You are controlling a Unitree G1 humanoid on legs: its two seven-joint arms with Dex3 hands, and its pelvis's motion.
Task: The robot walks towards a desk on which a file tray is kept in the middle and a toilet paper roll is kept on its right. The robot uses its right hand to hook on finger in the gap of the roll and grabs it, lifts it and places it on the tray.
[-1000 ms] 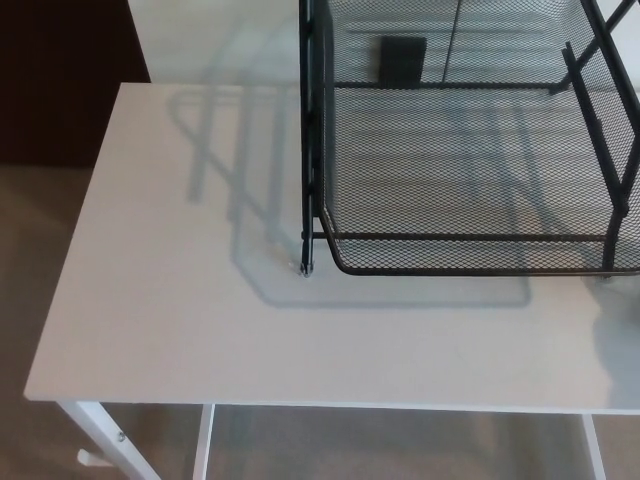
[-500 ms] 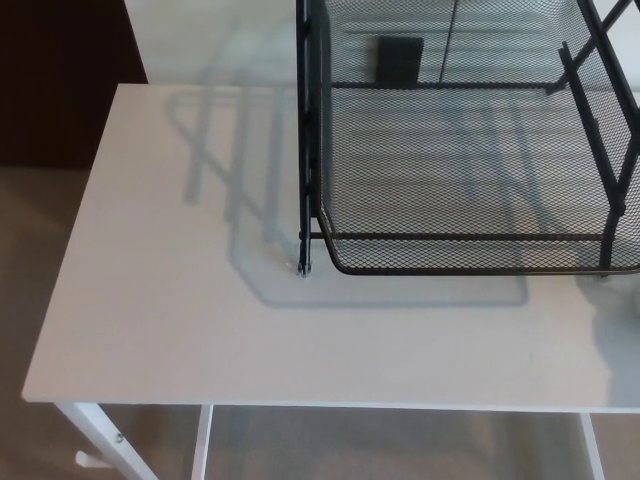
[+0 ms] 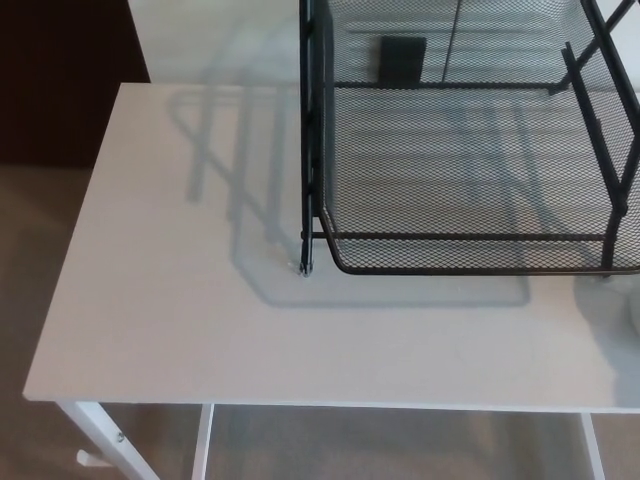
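A black wire-mesh file tray [image 3: 470,255] stands on the white desk [image 3: 180,300], filling the upper right of the head view. Its lower shelf is bare mesh and its black frame posts rise at the left and right. At the right edge of the picture a pale sliver [image 3: 635,312] shows beside the tray; I cannot tell what it is. The toilet paper roll is not clearly visible. Neither of my hands shows in this view.
The desk's left and front edges drop to beige carpet [image 3: 30,240], with white desk legs [image 3: 95,440] below the front edge. A dark panel [image 3: 60,80] stands at the back left. A small black block [image 3: 402,58] shows behind the tray's mesh.
The camera has wobbled slightly; a pale object has come into view at the right edge, and the shadow there has spread left.
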